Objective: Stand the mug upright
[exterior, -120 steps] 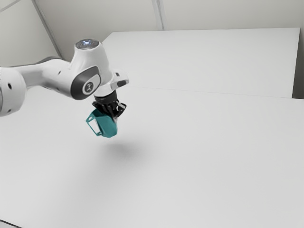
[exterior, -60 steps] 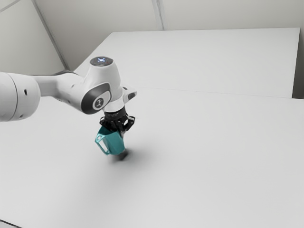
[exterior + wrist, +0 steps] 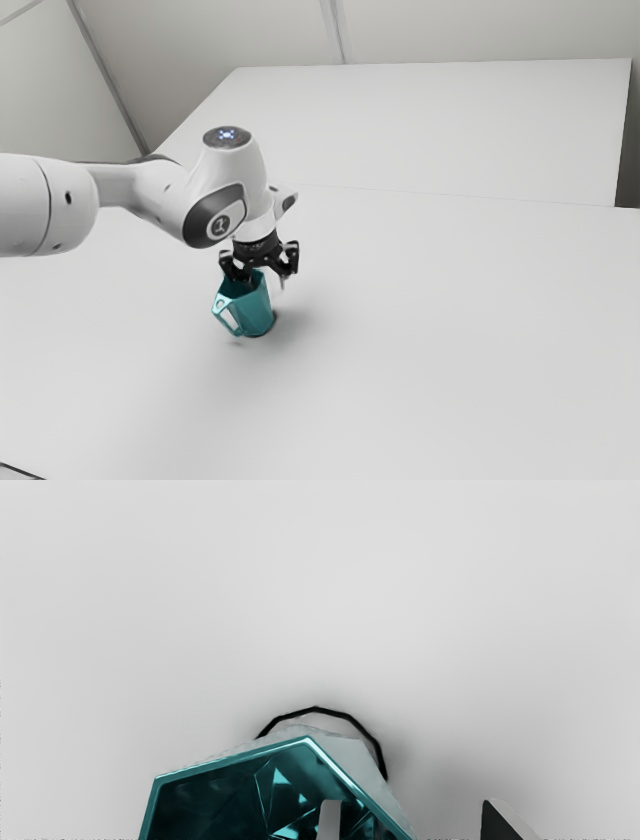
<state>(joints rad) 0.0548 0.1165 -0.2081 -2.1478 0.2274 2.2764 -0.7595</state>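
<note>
In the exterior view my gripper (image 3: 265,280) is open at the top of the teal mug (image 3: 255,308). The mug stands on the table, roughly upright with its mouth up, and its handle faces the exterior view's left. In the wrist view the gripper (image 3: 407,820) has its fingers spread wide, one inside the mouth of the mug (image 3: 220,800) and the other outside its wall, apart from it. A dark-edged round base shows beyond the mug's rim.
The mug stands on a wide white table (image 3: 430,330). Behind it, a long seam crosses the white surface. At the exterior view's lower left corner is a thin dark edge.
The gripper came down toward the exterior view's right with the tilted mug, then opened. The mug has turned more upright and now rests on the table.
</note>
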